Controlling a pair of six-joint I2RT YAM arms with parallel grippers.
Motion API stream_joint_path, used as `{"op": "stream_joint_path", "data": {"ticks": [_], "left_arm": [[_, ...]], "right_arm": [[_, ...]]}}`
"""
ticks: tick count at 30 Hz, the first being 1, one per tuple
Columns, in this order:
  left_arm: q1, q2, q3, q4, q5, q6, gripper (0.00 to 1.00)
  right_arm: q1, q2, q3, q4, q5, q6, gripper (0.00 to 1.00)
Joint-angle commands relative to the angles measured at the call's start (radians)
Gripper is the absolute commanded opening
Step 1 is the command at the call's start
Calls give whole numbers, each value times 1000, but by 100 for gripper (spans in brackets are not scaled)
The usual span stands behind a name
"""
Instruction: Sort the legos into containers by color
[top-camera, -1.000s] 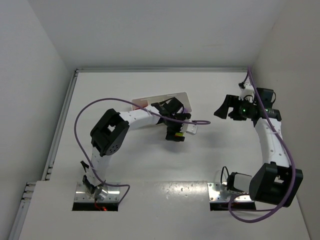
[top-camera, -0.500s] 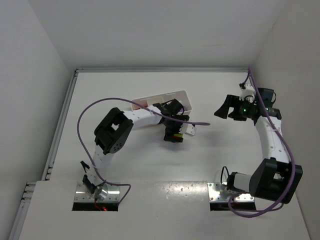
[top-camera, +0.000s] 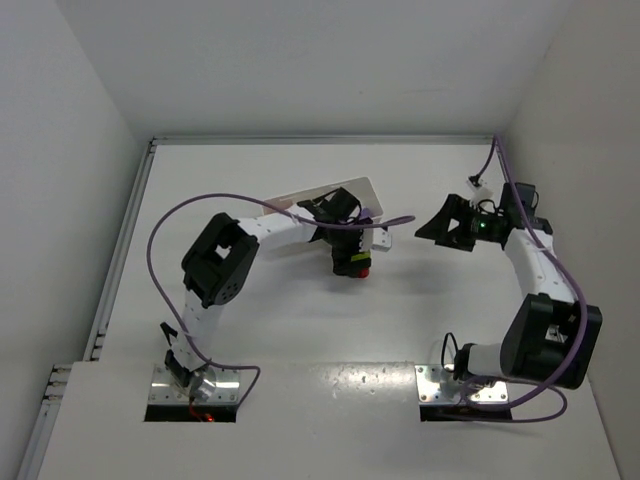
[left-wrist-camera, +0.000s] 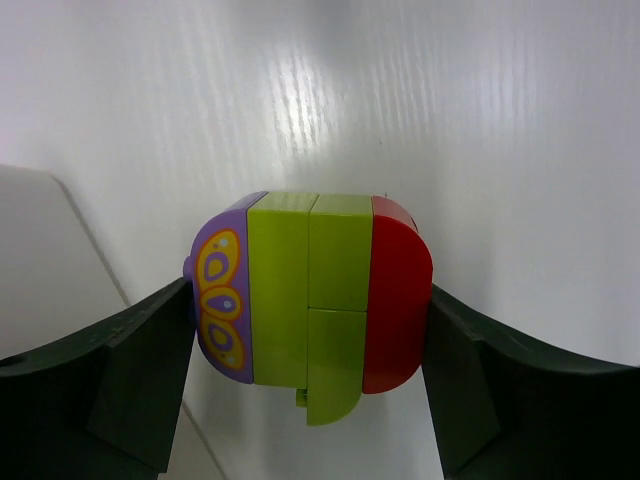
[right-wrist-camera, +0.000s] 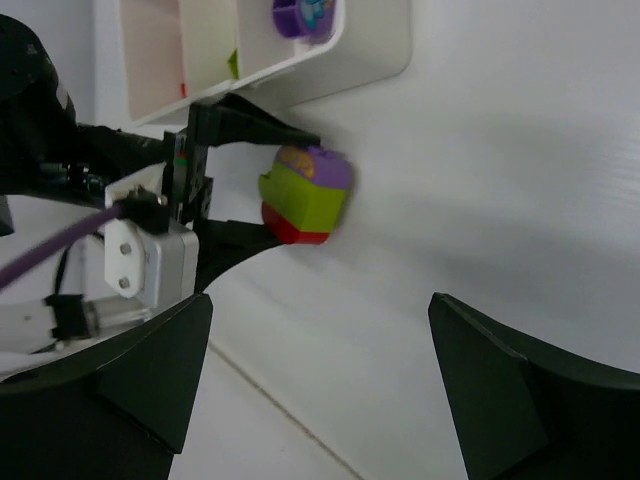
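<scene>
left gripper (left-wrist-camera: 310, 335) pinches a likely light, rigid brick clump (left-wrist-camera: 340, 290) by its purple and red ends; right gripper (right-wrist-camera: 330, 375) wide open, empty.

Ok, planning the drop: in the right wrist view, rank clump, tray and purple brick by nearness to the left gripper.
1. Clump, held in the left gripper.
2. Tray, just above it.
3. Purple brick, in the tray's right-end compartment.

1 white tray (right-wrist-camera: 390, 50), with 3 compartments. 1 striped lego clump (left-wrist-camera: 315, 315): 1 purple brick, 1 red brick, and yellow-green bricks of unclear number. In the compartments: 1 purple lego (right-wrist-camera: 303, 15); 1 yellow-green lego (right-wrist-camera: 232, 65), edge only; 1 red lego (right-wrist-camera: 183, 90), edge only. 2 grippers: left gripper (left-wrist-camera: 310, 340), right gripper (right-wrist-camera: 320, 370).
</scene>
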Motion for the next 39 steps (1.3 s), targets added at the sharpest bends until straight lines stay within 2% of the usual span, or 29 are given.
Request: {"op": "stream_joint_path", "data": {"ticks": [1,4,9,17,31,37,39], "left_arm": [[24,-154,-61,187,53,-218,36],[24,-254,-126,323,24,-338,36],[0,-336,-137,346,14,-421,36],[-59,-379,-137,325,-19,-358,37],[-97,-379,-127,287,-28,-295,38],[-117,-379,-127,277,-37,-273,38],[-128,-379,-127,277,-37,-273,38]], "right_arm": [[10,20,-53,71,-196,132,89],[19,38,-87,186,-282,251,89],[50,87,-63,186,-292,262,89],[130,95,-44,256,-319,353,89],[191,66,-26,256,-299,333,89],[225,107,-26,267,-278,333,82],[234,118,-15,276,-278,342,74]]}}
